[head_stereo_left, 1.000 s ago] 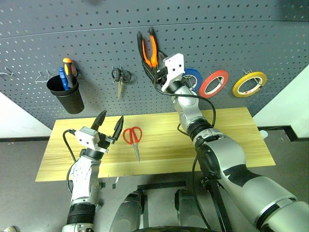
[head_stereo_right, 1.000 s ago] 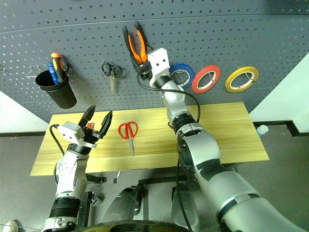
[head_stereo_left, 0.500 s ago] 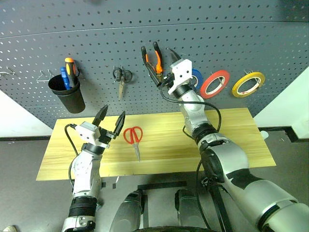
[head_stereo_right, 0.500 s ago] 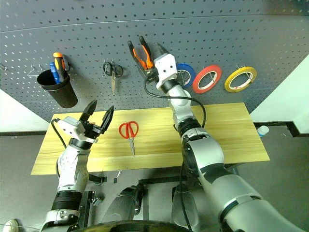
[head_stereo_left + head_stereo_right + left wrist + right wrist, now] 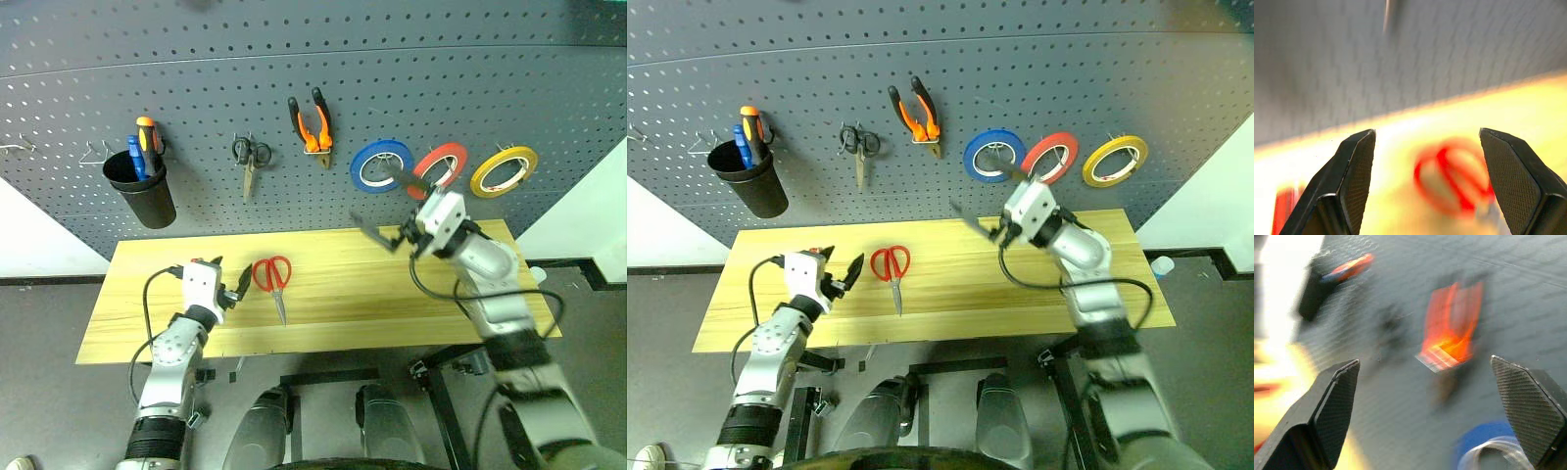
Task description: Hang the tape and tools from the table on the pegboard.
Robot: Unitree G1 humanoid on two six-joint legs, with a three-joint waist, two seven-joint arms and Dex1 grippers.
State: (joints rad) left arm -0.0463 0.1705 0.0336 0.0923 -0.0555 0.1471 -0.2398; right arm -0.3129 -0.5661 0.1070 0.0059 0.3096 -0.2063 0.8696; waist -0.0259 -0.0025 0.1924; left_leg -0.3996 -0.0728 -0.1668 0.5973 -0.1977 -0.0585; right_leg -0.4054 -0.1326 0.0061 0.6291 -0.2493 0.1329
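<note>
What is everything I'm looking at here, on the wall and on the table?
pegboard: one, dark grey, wall behind the table.
black cup: one, hung far left, holding blue and orange-topped screwdrivers.
small scissors: one, dark grey, hung.
pliers: one, orange and black, hung.
tape rolls: three hung, blue, red, yellow.
table: one, light wood.
red scissors: one, lying on the table.
left pincer: black, open, beside the red scissors.
right pincer: black, open, empty, raised over the table.
</note>
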